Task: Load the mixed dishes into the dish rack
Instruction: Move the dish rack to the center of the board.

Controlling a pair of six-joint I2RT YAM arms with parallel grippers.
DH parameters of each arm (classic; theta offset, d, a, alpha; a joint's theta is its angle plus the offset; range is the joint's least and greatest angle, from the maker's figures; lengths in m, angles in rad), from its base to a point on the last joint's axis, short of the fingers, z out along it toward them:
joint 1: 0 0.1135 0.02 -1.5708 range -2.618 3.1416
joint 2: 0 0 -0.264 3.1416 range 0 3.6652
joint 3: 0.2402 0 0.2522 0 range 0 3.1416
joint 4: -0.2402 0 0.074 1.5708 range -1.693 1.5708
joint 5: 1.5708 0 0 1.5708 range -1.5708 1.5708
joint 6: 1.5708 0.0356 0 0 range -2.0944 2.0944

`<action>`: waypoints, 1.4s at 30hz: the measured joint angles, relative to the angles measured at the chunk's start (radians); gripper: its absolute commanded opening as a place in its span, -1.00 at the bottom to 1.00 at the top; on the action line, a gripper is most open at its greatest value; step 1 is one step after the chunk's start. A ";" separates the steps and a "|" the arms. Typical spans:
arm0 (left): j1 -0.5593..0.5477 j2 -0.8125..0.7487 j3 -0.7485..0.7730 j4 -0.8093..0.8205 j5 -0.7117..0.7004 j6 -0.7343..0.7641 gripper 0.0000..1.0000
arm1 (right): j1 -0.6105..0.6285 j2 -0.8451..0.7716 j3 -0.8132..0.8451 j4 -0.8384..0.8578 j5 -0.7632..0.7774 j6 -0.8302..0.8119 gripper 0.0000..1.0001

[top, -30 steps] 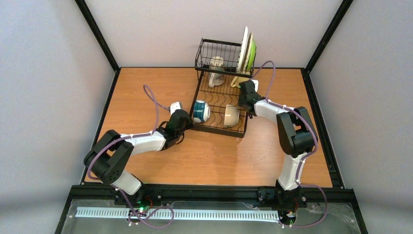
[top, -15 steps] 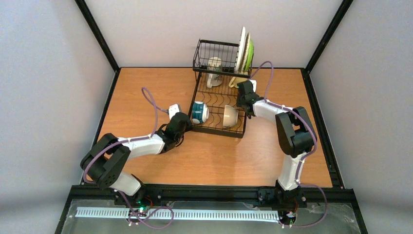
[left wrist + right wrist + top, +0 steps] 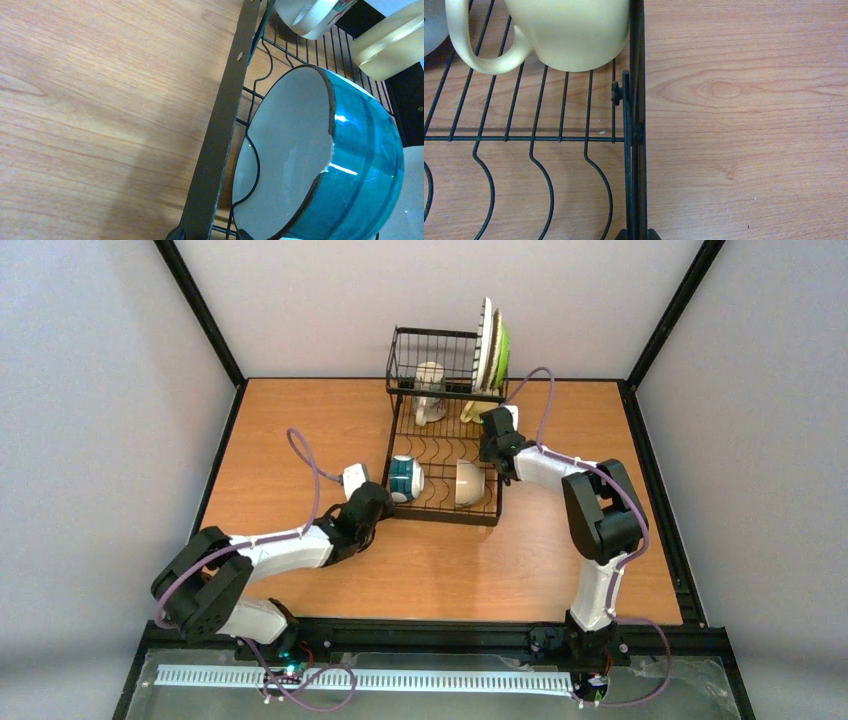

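Observation:
The black wire dish rack (image 3: 440,518) stands at the table's far middle. On its base lie a teal-banded cup (image 3: 405,478) on its side and a cream bowl (image 3: 470,482). A white mug (image 3: 430,390) sits beneath the raised basket. A lime-green plate (image 3: 503,348) stands upright beside a white plate, with a cream mug (image 3: 480,410) below them. My left gripper (image 3: 378,502) is shut on the rack's left rail (image 3: 220,130), next to the cup (image 3: 360,165). My right gripper (image 3: 492,440) is shut on the right rail (image 3: 636,100), near the cream mug (image 3: 569,30).
The wooden table (image 3: 300,430) is bounded by black frame posts and grey walls on three sides. A purple cable loops over each arm. The rack's basket end stands near the back wall.
The dish rack has slid to the left with its dishes. Both grippers moved left with it, still shut on its side rails.

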 measured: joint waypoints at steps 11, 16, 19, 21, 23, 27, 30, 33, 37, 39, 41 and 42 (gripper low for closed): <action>-0.043 -0.069 -0.046 -0.043 -0.042 -0.048 0.07 | 0.030 -0.002 -0.012 0.017 0.005 -0.012 -0.96; -0.061 -0.085 -0.054 -0.061 -0.066 -0.065 0.07 | 0.040 -0.011 -0.033 0.040 0.013 -0.018 -0.96; -0.071 -0.098 -0.062 -0.072 -0.076 -0.073 0.07 | 0.047 -0.018 -0.046 0.050 0.016 -0.018 -0.96; -0.075 -0.106 -0.067 -0.076 -0.078 -0.076 0.07 | 0.050 -0.022 -0.052 0.053 0.016 -0.018 -0.96; -0.080 -0.114 -0.072 -0.083 -0.082 -0.082 0.07 | 0.053 -0.026 -0.058 0.054 0.016 -0.017 -0.96; -0.087 -0.130 -0.077 -0.102 -0.087 -0.092 0.08 | 0.059 -0.031 -0.064 0.055 0.018 -0.017 -0.96; -0.089 -0.137 -0.078 -0.115 -0.087 -0.097 0.11 | 0.063 -0.033 -0.066 0.052 0.021 -0.016 -0.95; -0.091 -0.139 -0.078 -0.121 -0.088 -0.098 0.17 | 0.064 -0.035 -0.067 0.052 0.023 -0.016 -0.84; -0.093 -0.138 -0.072 -0.134 -0.088 -0.100 0.27 | 0.066 -0.036 -0.068 0.051 0.026 -0.012 -0.55; -0.096 -0.135 -0.065 -0.147 -0.089 -0.101 0.31 | 0.068 -0.036 -0.069 0.047 0.033 -0.003 -0.47; -0.098 -0.134 -0.058 -0.161 -0.090 -0.105 0.35 | 0.072 -0.038 -0.073 0.035 0.039 0.001 -0.44; -0.098 -0.134 -0.055 -0.168 -0.090 -0.109 0.36 | 0.074 -0.039 -0.076 0.029 0.042 0.002 -0.38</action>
